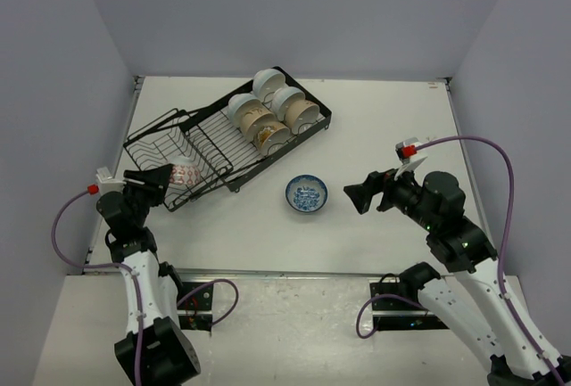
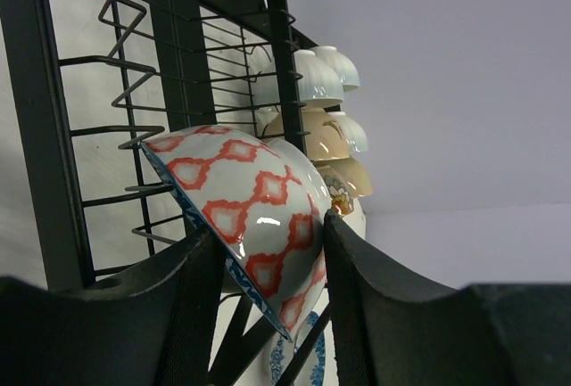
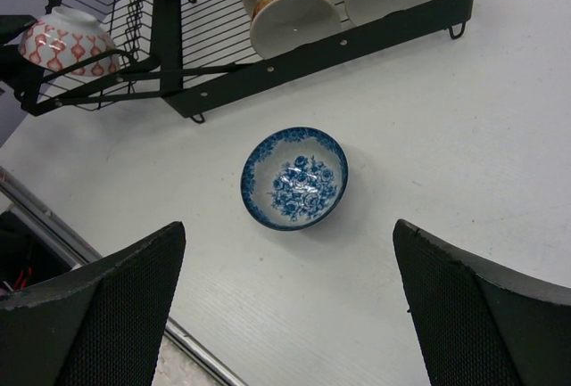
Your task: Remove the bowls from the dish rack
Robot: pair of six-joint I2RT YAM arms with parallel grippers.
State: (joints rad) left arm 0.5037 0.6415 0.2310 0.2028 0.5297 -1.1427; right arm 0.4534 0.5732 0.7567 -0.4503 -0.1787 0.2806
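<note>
White table [image 1: 384, 136] bearing a black wire rack [image 1: 205, 141]; one blue bowl [image 1: 306, 193] has been set rim-up just in front of the rack. A red bowl [image 2: 259, 208], white with red diamonds, is tipped on edge at the rack's left end, straddled by the left gripper's [image 2: 270, 234] still part-open fingers but judged not yet lifted out, while the right gripper [image 1: 359, 195] is held wide apart right of the rack. About six white and tan bowls [image 1: 268, 111] are left at the rack's far end.
</note>
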